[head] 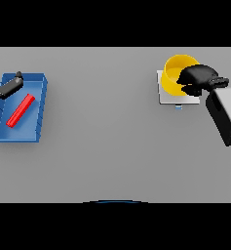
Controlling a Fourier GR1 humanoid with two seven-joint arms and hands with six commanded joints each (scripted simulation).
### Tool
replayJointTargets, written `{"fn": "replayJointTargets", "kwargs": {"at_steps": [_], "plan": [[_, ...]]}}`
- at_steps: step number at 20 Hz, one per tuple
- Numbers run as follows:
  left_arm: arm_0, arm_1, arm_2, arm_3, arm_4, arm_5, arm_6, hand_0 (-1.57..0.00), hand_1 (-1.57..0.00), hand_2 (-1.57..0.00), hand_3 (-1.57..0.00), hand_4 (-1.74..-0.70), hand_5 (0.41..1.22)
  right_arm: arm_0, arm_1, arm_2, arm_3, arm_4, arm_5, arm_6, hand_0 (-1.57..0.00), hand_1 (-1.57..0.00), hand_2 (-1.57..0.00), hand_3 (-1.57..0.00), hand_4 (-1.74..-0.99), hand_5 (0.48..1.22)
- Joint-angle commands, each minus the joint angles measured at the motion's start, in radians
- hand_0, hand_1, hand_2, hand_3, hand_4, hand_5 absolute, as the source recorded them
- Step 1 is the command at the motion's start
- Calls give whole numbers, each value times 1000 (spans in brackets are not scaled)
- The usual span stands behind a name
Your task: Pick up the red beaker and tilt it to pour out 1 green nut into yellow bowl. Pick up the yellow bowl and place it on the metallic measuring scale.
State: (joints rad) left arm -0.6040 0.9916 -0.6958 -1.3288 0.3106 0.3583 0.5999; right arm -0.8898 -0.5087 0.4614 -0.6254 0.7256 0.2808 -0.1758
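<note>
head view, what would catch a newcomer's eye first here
The yellow bowl at upper right stands out first, sitting on the metallic measuring scale with the right robot hand at its rim. At far left, a red beaker lies in a blue tray, the left robot hand above the tray's upper left corner.

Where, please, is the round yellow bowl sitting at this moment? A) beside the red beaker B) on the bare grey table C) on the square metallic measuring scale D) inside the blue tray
C: the round yellow bowl rests on the square metallic measuring scale, with the right robot hand at its rim.
</note>
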Motion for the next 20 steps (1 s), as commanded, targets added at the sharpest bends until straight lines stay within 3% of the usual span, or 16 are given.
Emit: {"fn": "replayJointTargets", "kwargs": {"at_steps": [1,3,4,5,6,8,10,12,16,20], "plan": [[-5,-3,-2,5,-6,2,-2,1,1,1,1,-806,734,-1,-8,2,9,-2,2,-21,-1548,-1420,-1568,-1481,-1721,1221],[-8,-6,-3,12,-7,-4,-3,1,1,1,1,-811,740,-11,0,2,25,-14,19,-8,-1536,-1411,-1569,-1165,-1728,1221],[-6,-8,-7,6,-8,-3,-1,1,1,1,1,-813,745,-13,0,-1,25,-22,33,-7,-1543,-1443,-1496,-1022,-1659,1221],[-11,-7,-5,6,-5,-8,2,1,1,1,1,-812,745,-20,4,-5,39,-26,41,9,-1525,-1350,-1348,-907,-1596,1134],[-16,-14,-6,18,-5,-13,4,1,1,1,1,-812,744,-22,2,-7,38,-30,46,12,-1219,-1083,-1132,-824,-1548,1053],[-12,-17,-7,17,-3,-11,2,1,1,1,1,-812,745,-33,11,-8,63,-29,52,5,-780,-692,-810,-711,-1470,928],[-24,-23,-12,33,-13,-17,6,1,1,1,1,-805,740,-42,14,-5,84,-25,57,-8,-499,-443,-597,-635,-1425,851],[-36,-34,-10,53,-14,-23,1,1,1,1,1,-809,739,-41,13,-4,97,-25,60,-32,-319,-283,-449,-572,-1397,799],[-29,-34,-7,61,-12,-21,-13,1,1,1,1,-809,736,-65,19,12,132,-5,54,-66,-130,-115,-244,-442,-1346,746],[-26,-38,-4,53,-6,-12,-11,1,1,1,1,-821,734,-72,25,22,146,6,64,-59,-53,-47,-115,-348,-1308,733]]}}
